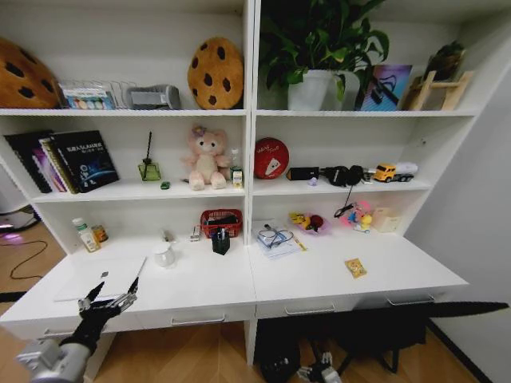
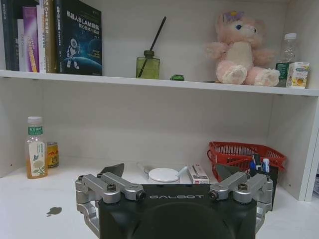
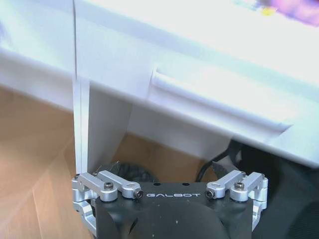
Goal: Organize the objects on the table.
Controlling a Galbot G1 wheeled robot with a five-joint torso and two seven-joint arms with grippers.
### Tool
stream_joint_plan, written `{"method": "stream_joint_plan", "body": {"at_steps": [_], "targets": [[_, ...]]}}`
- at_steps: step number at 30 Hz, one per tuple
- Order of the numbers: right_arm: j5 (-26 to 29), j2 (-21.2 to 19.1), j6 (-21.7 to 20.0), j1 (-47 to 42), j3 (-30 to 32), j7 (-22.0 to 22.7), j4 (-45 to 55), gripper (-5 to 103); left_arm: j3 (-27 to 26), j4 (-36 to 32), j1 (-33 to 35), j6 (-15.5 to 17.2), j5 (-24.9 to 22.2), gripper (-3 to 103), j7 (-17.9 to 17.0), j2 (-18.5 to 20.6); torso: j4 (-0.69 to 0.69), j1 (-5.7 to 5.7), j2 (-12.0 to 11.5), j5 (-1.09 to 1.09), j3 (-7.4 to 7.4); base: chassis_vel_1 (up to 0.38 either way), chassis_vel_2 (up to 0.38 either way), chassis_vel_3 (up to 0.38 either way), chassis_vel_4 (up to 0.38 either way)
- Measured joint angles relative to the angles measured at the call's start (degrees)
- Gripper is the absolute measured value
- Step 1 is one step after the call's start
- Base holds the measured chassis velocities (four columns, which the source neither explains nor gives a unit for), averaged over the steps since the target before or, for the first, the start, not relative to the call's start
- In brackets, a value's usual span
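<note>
A silver laptop (image 1: 100,275) lies closed at the left end of the white desk (image 1: 319,279). My left gripper (image 1: 113,290) hovers open over the laptop's front edge with nothing between its fingers; in the left wrist view this gripper (image 2: 168,172) faces the shelving above the laptop lid (image 2: 30,209). A black holder with pens (image 1: 221,241) stands in front of a red basket (image 1: 221,221). A tan snack packet (image 1: 356,267) lies on the right half. A tiny green-black item (image 2: 176,77) sits on the shelf. My right gripper (image 3: 164,169) hangs open below the desk front, near a drawer handle (image 3: 214,94).
A juice bottle (image 1: 82,235) and a can (image 1: 100,234) stand at the back left. A white cup (image 1: 165,256), papers with glasses (image 1: 275,238) and small toys (image 1: 307,222) lie mid-desk. Shelves hold books, a pink bear (image 1: 207,158), cookie cushions and a plant. Dark gear sits under the desk.
</note>
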Motion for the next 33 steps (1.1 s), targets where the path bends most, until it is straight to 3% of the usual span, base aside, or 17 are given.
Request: {"method": "stream_joint_plan", "body": {"at_steps": [4,6,7,9,12,17,33], "targets": [[3.1,1.4,-3.1,-1.3,0.0,4.5,13.2,100,0.0,0.0,0.0,0.0,0.0,100,0.0,0.0,0.03,0.0,0.0,0.0,0.0,0.0,0.0,0.0,0.0],[5.6,1.7,-5.8,3.7,0.0,8.2,17.5,100,0.0,0.0,0.0,0.0,0.0,100,0.0,0.0,0.02,0.0,0.0,0.01,0.0,0.0,0.0,0.0,0.0],[5.6,1.7,-5.8,3.7,0.0,8.2,17.5,100,0.0,0.0,0.0,0.0,0.0,100,0.0,0.0,0.02,0.0,0.0,0.01,0.0,0.0,0.0,0.0,0.0],[8.5,0.0,-9.4,12.7,0.4,9.3,17.8,100,0.0,0.0,0.0,0.0,0.0,100,0.0,0.0,0.05,0.0,0.0,0.02,0.01,0.0,0.0,0.0,0.0],[9.3,-1.7,-10.4,19.1,0.7,9.0,15.8,100,0.0,0.0,0.0,0.0,0.0,100,0.0,0.0,0.07,0.01,0.0,0.02,0.02,0.0,0.0,0.0,0.0],[9.5,-2.7,-10.3,22.2,1.1,6.4,12.5,100,0.0,0.0,0.0,0.0,0.0,100,0.0,0.0,0.02,0.02,0.0,0.02,0.02,0.0,0.0,0.0,0.0],[11.8,-2.4,-8.9,20.7,2.7,6.3,10.2,100,0.0,0.0,0.0,0.0,0.0,100,0.0,0.0,0.03,0.03,0.0,0.01,0.02,-0.033,0.024,0.031,-0.016]]}}
